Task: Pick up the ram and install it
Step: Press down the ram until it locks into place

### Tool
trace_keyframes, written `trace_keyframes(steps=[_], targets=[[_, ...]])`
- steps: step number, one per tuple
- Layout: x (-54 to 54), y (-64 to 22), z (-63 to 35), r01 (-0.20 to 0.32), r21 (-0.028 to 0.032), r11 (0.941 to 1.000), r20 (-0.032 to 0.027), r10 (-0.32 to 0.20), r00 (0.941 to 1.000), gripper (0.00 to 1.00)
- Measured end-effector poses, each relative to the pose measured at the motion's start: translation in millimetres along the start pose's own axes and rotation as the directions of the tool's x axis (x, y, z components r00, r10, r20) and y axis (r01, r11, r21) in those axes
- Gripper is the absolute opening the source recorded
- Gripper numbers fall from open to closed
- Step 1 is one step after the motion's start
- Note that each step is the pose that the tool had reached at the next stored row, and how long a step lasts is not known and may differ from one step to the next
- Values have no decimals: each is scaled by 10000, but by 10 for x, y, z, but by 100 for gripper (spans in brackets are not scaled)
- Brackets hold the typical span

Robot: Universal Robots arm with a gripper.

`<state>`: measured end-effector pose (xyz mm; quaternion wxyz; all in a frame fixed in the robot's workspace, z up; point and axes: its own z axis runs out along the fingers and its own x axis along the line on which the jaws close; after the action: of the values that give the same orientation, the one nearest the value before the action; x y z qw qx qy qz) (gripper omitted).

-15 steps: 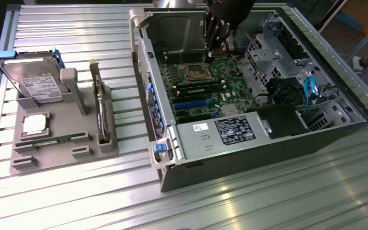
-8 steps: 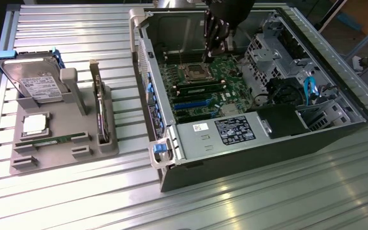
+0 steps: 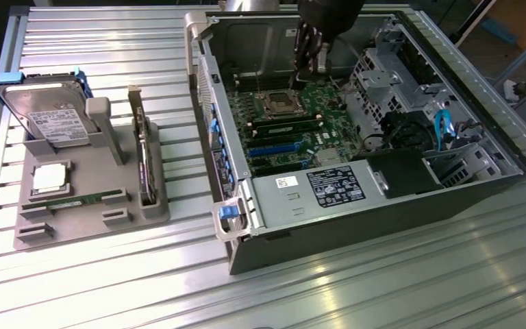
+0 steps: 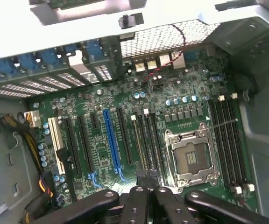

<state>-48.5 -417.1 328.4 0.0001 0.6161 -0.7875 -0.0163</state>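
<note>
My gripper [image 4: 146, 196] is closed, fingertips pressed together with nothing wide between them. It hangs inside the open computer case [image 3: 505, 147], low over the motherboard [image 4: 102, 140]. It sits at the near end of the memory slots, just beside the empty CPU socket [image 4: 190, 156].

1 of those slots shows a greenish-brown edge along its length where the neighbours are black. I take that for the ram [image 4: 138, 144], standing on edge in the slot. Whether my fingertips touch it, I cannot tell.

A similar green stick [image 3: 69, 201] stands on its long edge in the grey parts tray [image 3: 90, 233], well apart from the case. It is near the silver processor [image 3: 49, 177] and the hard drive [image 3: 55, 122].

I judge the ram light, stiff and thin, and also fragile. It should be held by its 2 long faces near the middle, or pushed on its top edge, clear of the chips and contacts.

The hard drive's white label and the black label on the power supply [image 3: 334, 186] carry print, but I can read none of it, nor any brand.
</note>
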Motion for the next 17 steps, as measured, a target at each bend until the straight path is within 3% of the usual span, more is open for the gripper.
trace_keyframes(steps=[3,4,10,14,17], targets=[[0,0,1,-653,13,9979,17,653,9979,11],[0,0,1,-1039,20,9946,27,1039,9946,11],[0,0,1,-2226,38,9749,62,2226,9749,11],[0,0,1,-2926,47,9562,84,2926,9562,11],[0,0,1,-3676,56,9300,109,3675,9300,11]])
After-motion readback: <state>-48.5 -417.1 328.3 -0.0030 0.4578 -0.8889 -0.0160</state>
